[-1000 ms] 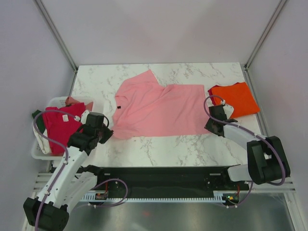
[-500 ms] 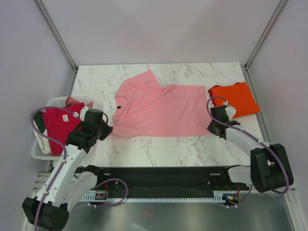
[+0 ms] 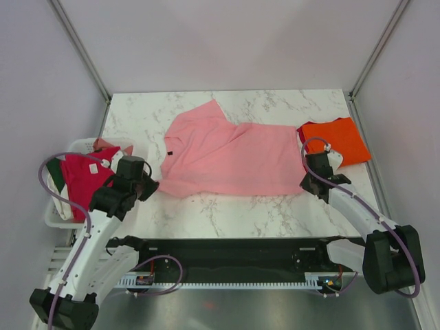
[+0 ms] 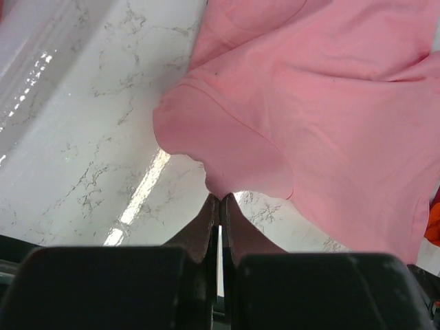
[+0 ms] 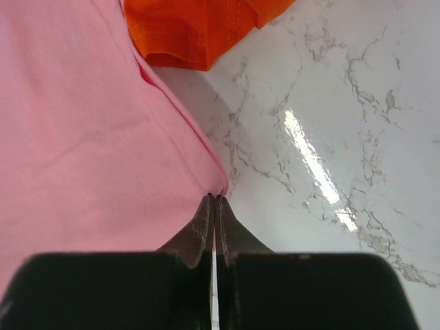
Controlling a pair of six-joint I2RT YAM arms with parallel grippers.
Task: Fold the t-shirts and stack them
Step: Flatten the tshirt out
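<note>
- The light pink short-sleeved cloth t-shirt (image 3: 227,159) lies spread on the white grey-veined marble table (image 3: 227,210), stretched between the two grippers. Its neck end is toward the left gripper and its hem toward the right one.
- A small dark patch sits at its collar, just ahead of the left gripper. It is too small to read.
- The left gripper (image 4: 218,201) is clenched, its jaws pressed together on the rounded edge of the near sleeve, which bulges up just in front of the fingertips.
- The right gripper (image 5: 214,199) is likewise clamped tight, pinching the very tip of the near hem corner. The stitched hem runs straight away from the tips.
- The cloth is plain and smooth over the body. One flap is folded over at the far shoulder, and soft creases run across the middle.
- A bright orange folded t-shirt (image 5: 199,27) lies beyond the right gripper's fingertips, touching the pink shirt's hem. A thin crimson edge shows where the two meet.
- A white plastic basket (image 3: 82,143) stands on the outer side of the left arm, behind its gripper, on the table at its left edge.
- In it lies a crimson-red t-shirt (image 3: 86,182) with a small white tag that cannot be read. Dark green cloth (image 3: 53,172) and a cream piece (image 3: 63,206) show at the outer rim.
- Bare marble lies beside both grippers.
</note>
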